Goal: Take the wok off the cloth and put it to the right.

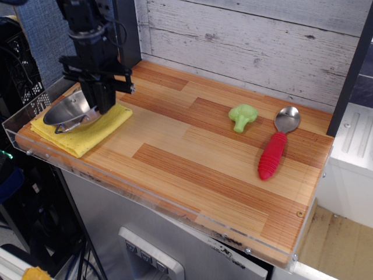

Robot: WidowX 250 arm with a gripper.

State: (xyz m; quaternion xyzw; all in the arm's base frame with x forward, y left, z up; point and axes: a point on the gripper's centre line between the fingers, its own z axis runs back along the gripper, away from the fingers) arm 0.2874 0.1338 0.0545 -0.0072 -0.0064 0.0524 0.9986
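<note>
The gripper (100, 105) has its jaws clamped on the rim of the wok (70, 112). The wok hangs tilted above the yellow cloth (87, 131) at the table's (192, 157) left end.

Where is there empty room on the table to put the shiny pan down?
The wide bare wood between the cloth and the green broccoli toy is free, as is the front strip. It is crowded on the right by the spoon, and on the left where the pincer holds the wok.
</note>
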